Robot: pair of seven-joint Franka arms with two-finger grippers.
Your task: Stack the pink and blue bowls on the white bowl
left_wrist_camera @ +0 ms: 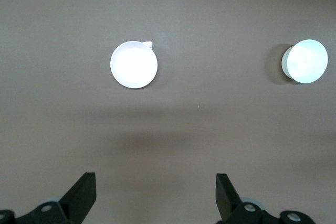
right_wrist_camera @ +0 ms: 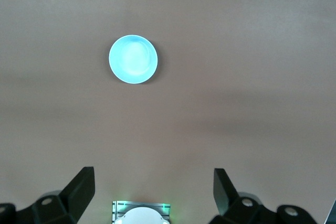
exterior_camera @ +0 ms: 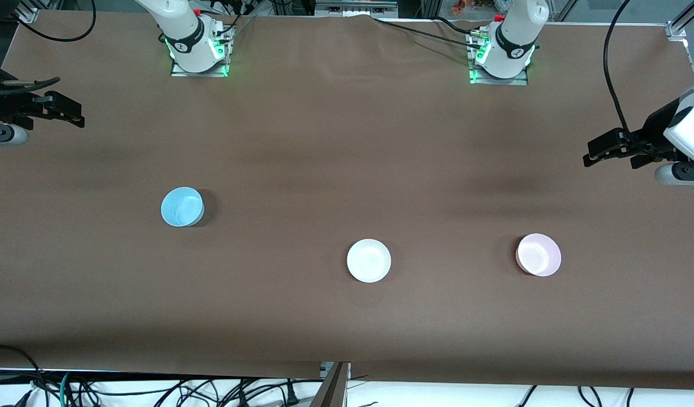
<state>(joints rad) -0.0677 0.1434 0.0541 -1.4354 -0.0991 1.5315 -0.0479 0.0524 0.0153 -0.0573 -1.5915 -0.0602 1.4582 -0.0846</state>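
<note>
- The left gripper (left_wrist_camera: 152,195) has its two black fingers (left_wrist_camera: 84,192) spread wide, and nothing is between them. It hangs high over the left arm's end of the table (exterior_camera: 335,141) and waits.
- The right gripper (right_wrist_camera: 153,192) is the same: fingers (right_wrist_camera: 81,190) spread wide, holding nothing. It hangs high over the right arm's end of the table.
- The pink bowl (exterior_camera: 538,254) sits toward the left arm's end, so I think the left gripper should fetch it.
- The blue bowl (exterior_camera: 182,207) sits toward the right arm's end, a bit farther from the front camera than the other two. The right gripper looks like the one for it.
- The white bowl (exterior_camera: 369,260) sits between them, well apart from both. It should stay put.
- To do the first pick well, I would come straight down over one side of a bowl's rim, with one finger inside the bowl and one outside.
- Pinch gently, because a light plastic bowl can slide or tip.
- Lift it up high before carrying it across.
- Only one arm should go to the white bowl at a time, so they do not bump.
- Let go low and in the middle, so the bowl sits flat.
</note>
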